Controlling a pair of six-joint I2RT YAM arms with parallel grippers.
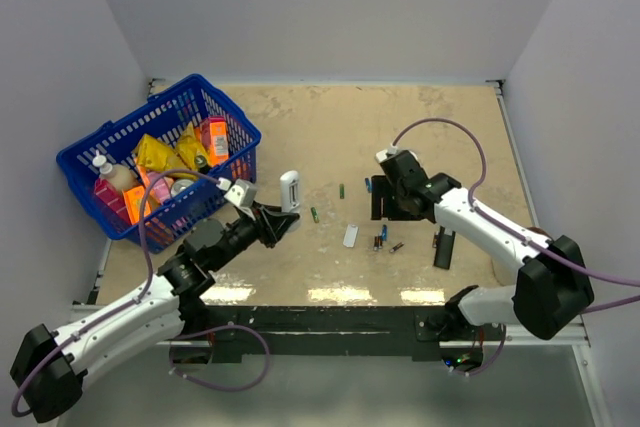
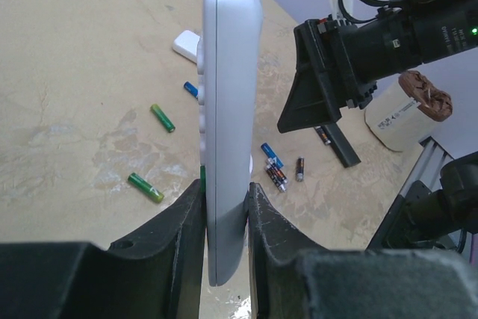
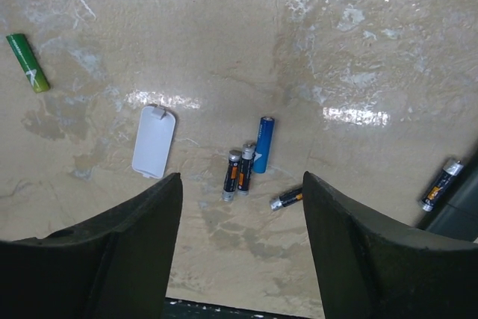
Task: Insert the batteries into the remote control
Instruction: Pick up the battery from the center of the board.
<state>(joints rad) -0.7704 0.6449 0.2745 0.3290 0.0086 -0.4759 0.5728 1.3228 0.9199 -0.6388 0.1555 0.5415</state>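
My left gripper [image 1: 281,223] is shut on the slim white remote control [image 1: 290,190] and holds it off the table; in the left wrist view the remote [image 2: 228,110] stands edge-on between both fingers [image 2: 185,222]. My right gripper [image 1: 388,207] is open and empty, hovering above a cluster of batteries [image 1: 381,239]. In the right wrist view a blue battery [image 3: 262,144], two dark batteries [image 3: 239,169] and another dark one [image 3: 287,199] lie between its open fingers [image 3: 142,222]. Green batteries [image 3: 28,62] lie further left. A white battery cover [image 3: 154,141] lies beside the cluster.
A blue basket [image 1: 222,107] of packets stands at the left rear. A black remote [image 1: 442,247] lies right of the batteries. A white container with a brown top [image 2: 399,110] stands at the table's right edge. White walls enclose three sides.
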